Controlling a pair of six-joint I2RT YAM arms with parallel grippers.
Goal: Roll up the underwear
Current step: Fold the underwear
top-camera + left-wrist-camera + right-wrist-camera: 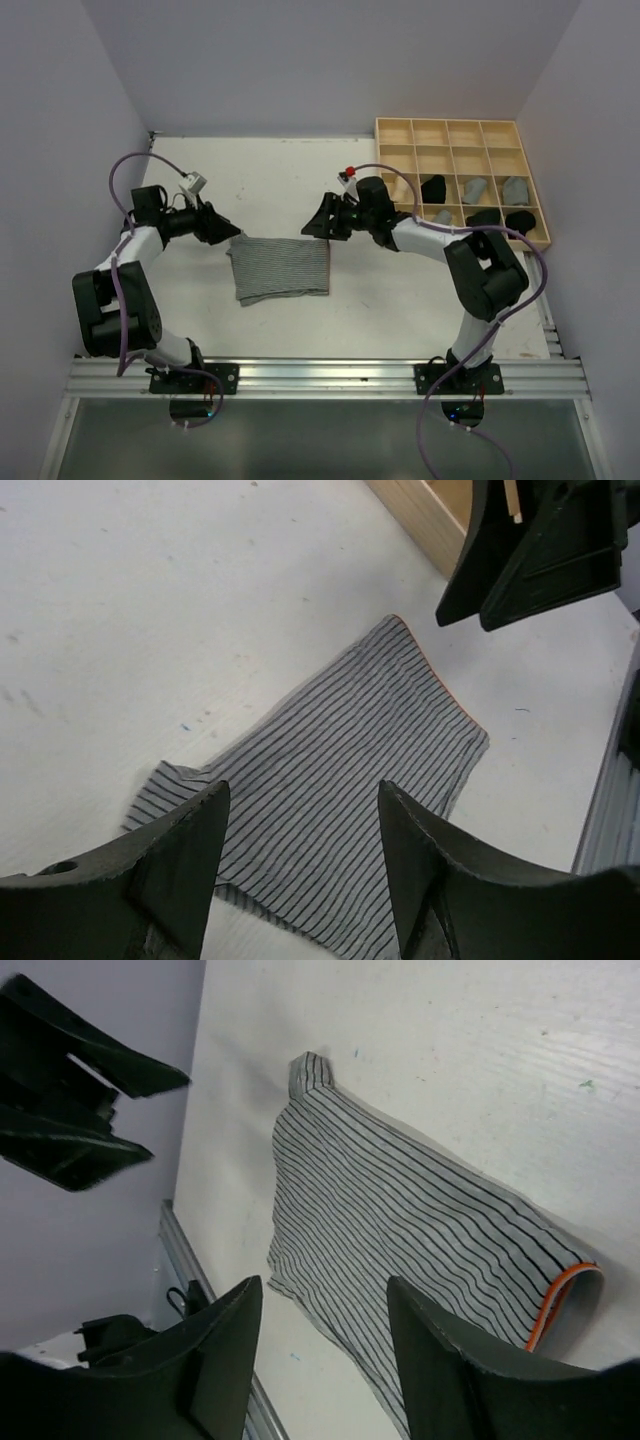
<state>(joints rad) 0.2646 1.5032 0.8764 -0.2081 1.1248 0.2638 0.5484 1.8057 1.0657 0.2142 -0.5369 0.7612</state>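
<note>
Tools up: left tool (230, 232) hangs released and empty at the far-left corner of the striped underwear (282, 268). It lies flat on the counter (280, 180), between both arms, no roll begun. Right tool (313, 227) hovers spread and empty at the far-right corner. In the tray (462, 121), six bundles (476, 188) look rolled, so this piece remains.

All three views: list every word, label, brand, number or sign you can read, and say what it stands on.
None: no text is readable in any view.
The striped underwear shows only stripes and orange trim; the wooden tray bears no label.
</note>
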